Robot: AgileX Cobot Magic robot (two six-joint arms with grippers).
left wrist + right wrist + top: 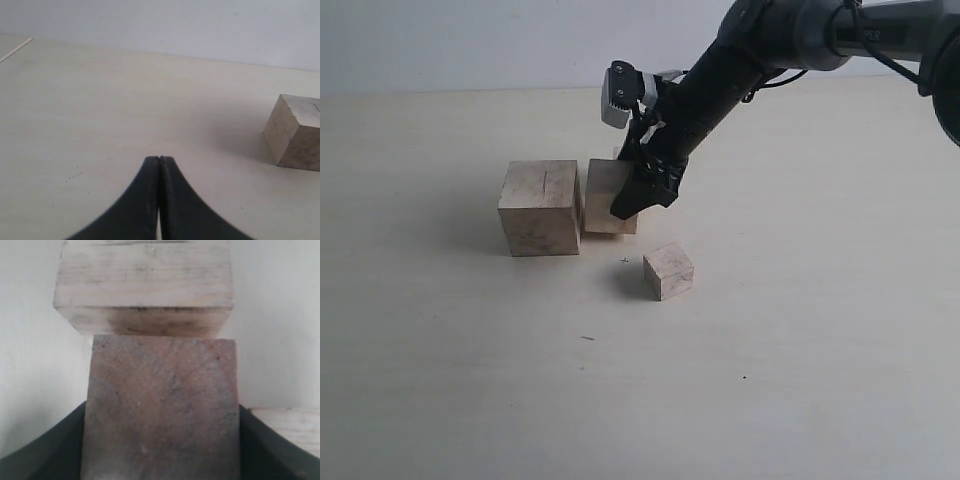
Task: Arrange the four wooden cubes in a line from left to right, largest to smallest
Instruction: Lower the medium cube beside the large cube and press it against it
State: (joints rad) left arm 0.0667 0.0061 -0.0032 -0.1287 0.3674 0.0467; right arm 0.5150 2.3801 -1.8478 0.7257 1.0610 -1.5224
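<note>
**Student:** Exterior view — which blocks show, and where?

**Tutor:** Four pale wooden blocks stand on the tabletop (800,330), one showing only as a sliver behind the right gripper. The largest cube (540,208) is at left, with a thin dark groove (546,180) across its top face. Just beside it on the right is the second cube (604,196). Whether the two touch cannot be told. The small cube (668,271) sits apart, nearer the camera and to the right of the pair, turned at a slight angle.

**Student:** And the right gripper?

**Tutor:** The right gripper (638,198) slants down from the upper right onto the second cube. In the right wrist view, the dark jaws flank the second cube (160,415) on two opposite sides and pinch it. The largest cube (145,285) lies directly beyond. A corner of another pale block (287,427) is cut off by the frame — which cube it is cannot be told. Whether the held cube rests on the tabletop or hangs just above it is not clear.

**Student:** The left gripper?

**Tutor:** In the left wrist view, the left gripper (160,167) is over bare tabletop, its black jaws pressed together with nothing between them. The largest cube (296,134) stands well apart from it, with one vertical edge turned toward the camera.
</note>
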